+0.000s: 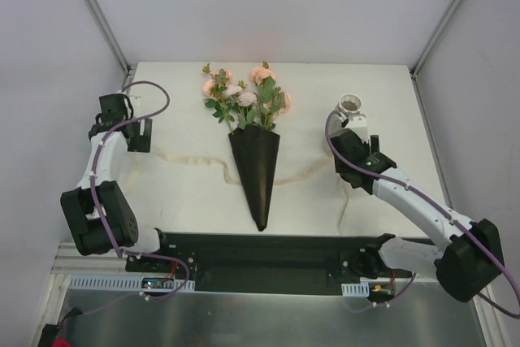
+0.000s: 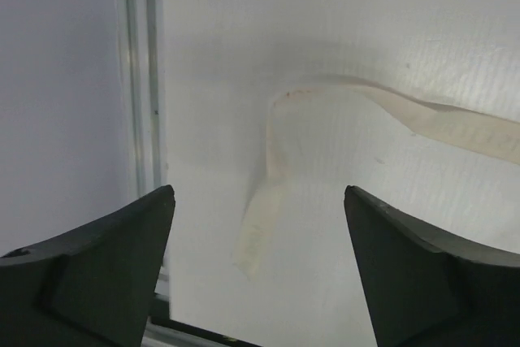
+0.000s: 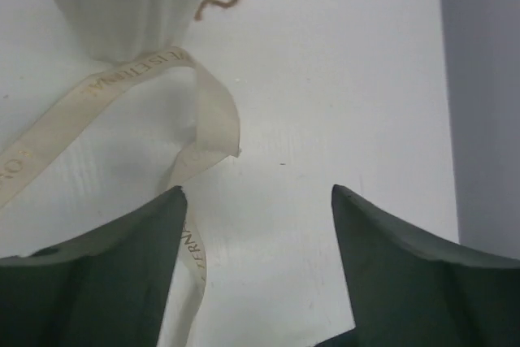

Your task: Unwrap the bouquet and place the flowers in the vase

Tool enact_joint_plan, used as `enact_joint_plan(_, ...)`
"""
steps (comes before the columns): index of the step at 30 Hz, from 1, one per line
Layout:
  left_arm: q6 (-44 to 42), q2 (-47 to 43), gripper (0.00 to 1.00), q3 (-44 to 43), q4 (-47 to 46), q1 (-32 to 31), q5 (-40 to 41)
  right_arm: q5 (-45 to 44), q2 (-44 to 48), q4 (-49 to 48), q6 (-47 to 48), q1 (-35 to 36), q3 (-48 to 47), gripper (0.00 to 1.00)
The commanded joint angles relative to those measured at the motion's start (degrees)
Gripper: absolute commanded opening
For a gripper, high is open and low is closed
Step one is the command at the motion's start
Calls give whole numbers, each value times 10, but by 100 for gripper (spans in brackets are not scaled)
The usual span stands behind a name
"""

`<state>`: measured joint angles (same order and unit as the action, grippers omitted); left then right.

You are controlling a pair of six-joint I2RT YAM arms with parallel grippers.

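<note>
**Ribbon untied, wrap not yet opened**

Read left to right across the table point(image 1: 183, 201). Your left gripper point(image 2: 258, 193) hovers near the left edge with its jaws apart and nothing between them. The cream ribbon point(image 2: 455, 123) lies slack on the surface below, its free end curled between the fingers, so no pull acts on it.

At centre the bouquet point(image 1: 253, 132) lies flat, blooms pointing away from the arm bases. The flowers point(image 1: 244, 97) are bunched because the black paper cone point(image 1: 257, 176) encloses their stems. The ribbon meets the cone on both sides; whether it runs beneath, you cannot tell.

To the right the vase point(image 1: 351, 106) stands upright, rim up, well apart from the bouquet. Your right gripper point(image 3: 257, 191) sits on the near side of its base, jaws likewise apart and empty. The ribbon's other end curls just beside the vase foot and passes the left finger.

Judged stage: the tie is undone and the paper comes next.
</note>
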<state>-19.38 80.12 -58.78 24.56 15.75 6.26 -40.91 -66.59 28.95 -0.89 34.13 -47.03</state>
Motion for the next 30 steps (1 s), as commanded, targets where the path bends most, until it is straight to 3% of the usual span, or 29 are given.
enact_joint_plan(1, -15, -66, 99, -27, 46, -5, -92, -116, 53, 52, -18, 51, -31, 87)
enact_joint_plan(2, -15, -77, 99, -33, 60, -12, -140, -129, 52, 50, -3, 72, -39, 94)
enact_joint_plan(5, -14, -110, 99, -62, 109, -43, -206, -165, 17, 53, 40, 164, -82, 100)
enact_joint_plan(8, -4, -131, 99, -77, 123, -75, -259, -176, -40, 54, 67, 261, -118, 100)
enact_joint_plan(13, 5, -102, 99, -82, 120, -156, -327, -61, -100, 1, 99, 381, -132, 96)
enact_joint_plan(16, 15, -48, 99, -99, 111, -188, -391, -19, -132, -8, 100, 417, -143, 98)
enact_joint_plan(21, 19, 30, 99, -129, 106, -197, -406, -34, -199, 0, 161, 499, -144, 98)
enact_joint_plan(30, 12, -2, 99, -65, 86, -195, -369, 79, -251, 10, 202, 515, -162, 96)
